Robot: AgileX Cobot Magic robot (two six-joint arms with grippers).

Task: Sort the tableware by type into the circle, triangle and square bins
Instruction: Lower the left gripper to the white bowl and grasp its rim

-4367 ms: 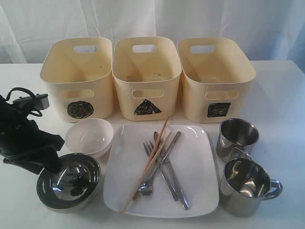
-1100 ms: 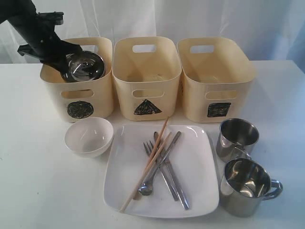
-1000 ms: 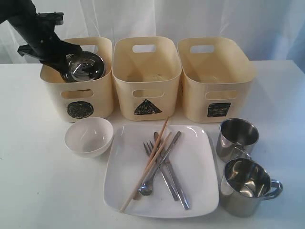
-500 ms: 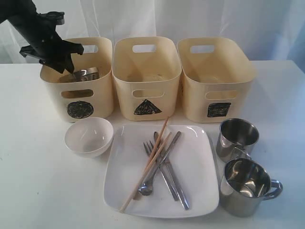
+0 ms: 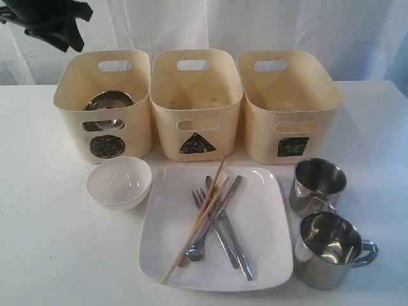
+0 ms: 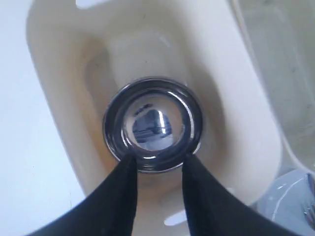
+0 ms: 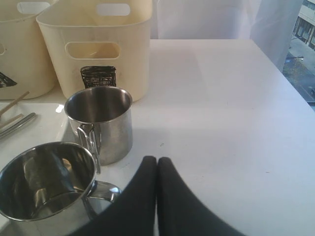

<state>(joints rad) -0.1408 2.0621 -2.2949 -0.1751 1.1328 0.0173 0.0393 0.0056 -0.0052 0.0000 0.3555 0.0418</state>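
I see the steel bowl (image 5: 107, 102) sitting in the circle bin (image 5: 121, 137). My left end effector (image 6: 158, 162) hangs above it, jaws apart, empty. The right end effector (image 7: 157, 164) is pinched closed, empty. Next is probably the white bowl (image 5: 119, 183) on the tabletop (image 5: 51, 242): light, rigid, slick, chippable. I'd pinch its rim.

The steel bowl (image 6: 153, 130) shines mirror-bright; the bins (image 5: 166, 137) are matt cream plastic. The steel mugs (image 5: 317, 186) look brushed, the white bowl (image 5: 119, 183) and plate (image 5: 261, 217) glossy, chopsticks (image 5: 183, 248) bare wood, worktop (image 5: 51, 242) smooth white.
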